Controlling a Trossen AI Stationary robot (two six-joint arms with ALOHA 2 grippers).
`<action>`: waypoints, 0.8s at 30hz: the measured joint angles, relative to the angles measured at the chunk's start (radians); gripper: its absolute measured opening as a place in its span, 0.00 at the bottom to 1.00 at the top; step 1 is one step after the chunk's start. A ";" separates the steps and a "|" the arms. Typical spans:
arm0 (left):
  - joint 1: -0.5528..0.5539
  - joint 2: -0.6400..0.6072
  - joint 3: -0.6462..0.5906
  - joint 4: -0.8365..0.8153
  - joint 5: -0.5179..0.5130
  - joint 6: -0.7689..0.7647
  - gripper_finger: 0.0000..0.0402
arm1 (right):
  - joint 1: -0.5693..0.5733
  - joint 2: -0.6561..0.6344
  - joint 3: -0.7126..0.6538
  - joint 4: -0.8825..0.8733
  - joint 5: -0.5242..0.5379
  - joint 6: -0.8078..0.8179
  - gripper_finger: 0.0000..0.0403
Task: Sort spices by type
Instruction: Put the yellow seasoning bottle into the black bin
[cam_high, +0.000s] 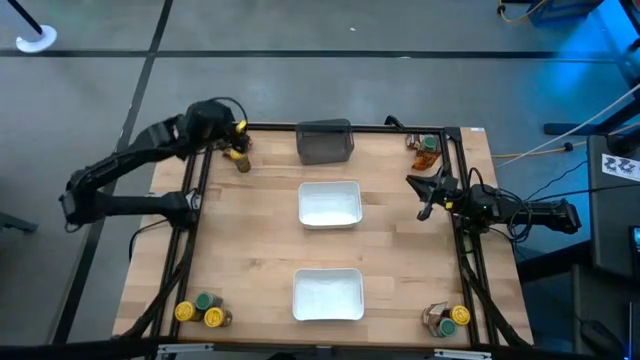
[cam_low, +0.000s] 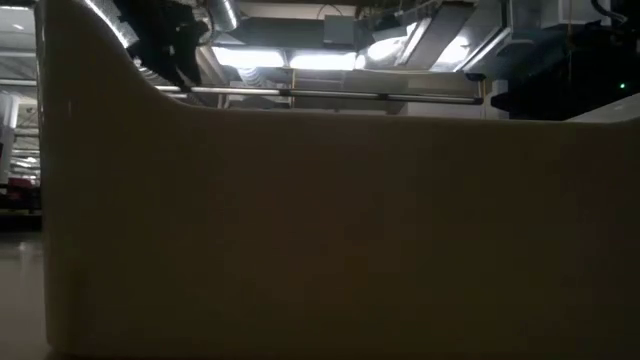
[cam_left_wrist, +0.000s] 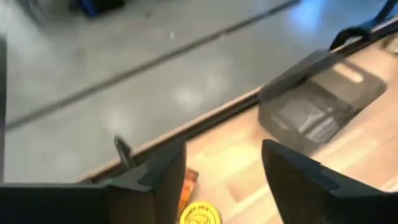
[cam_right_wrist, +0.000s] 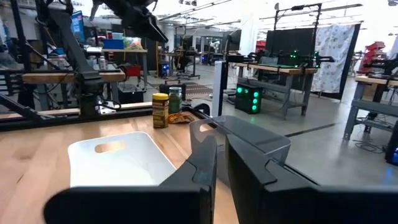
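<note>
At the upper left of the surface (cam_high: 250, 250), the left hand (cam_high: 237, 135), fingers apart, hovers over an upright yellow-lidded jar (cam_high: 240, 160) beside an orange sachet (cam_left_wrist: 188, 184). Dark grey bin (cam_high: 325, 142) sits nearby. Right hand (cam_high: 424, 195) pinched together, empty.

Jar lids (cam_high: 185, 312): yellow and green.
Sachet (cam_left_wrist: 188, 185): orange-brown.
Trays (cam_high: 330, 203): white.
Bin (cam_high: 325, 142): dark grey.
Table (cam_high: 250, 240): pale wood, plank-striped.

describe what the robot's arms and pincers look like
Both arms, the left arm and right arm, are dark, slim and jointed, with black cables along them. Each ends in a two-finger pincer: the left pincer and right pincer have flat, angular black fingers.
</note>
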 joint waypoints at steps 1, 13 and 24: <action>0.022 0.029 0.021 -0.033 0.022 -0.016 0.55 | 0.000 0.000 0.000 0.000 0.000 0.000 0.09; 0.090 0.249 0.086 -0.185 0.122 -0.019 0.61 | 0.000 0.000 0.000 -0.033 0.007 -0.027 0.09; 0.100 0.370 0.077 -0.262 0.122 -0.045 0.61 | 0.000 0.000 0.001 -0.048 0.007 -0.041 0.09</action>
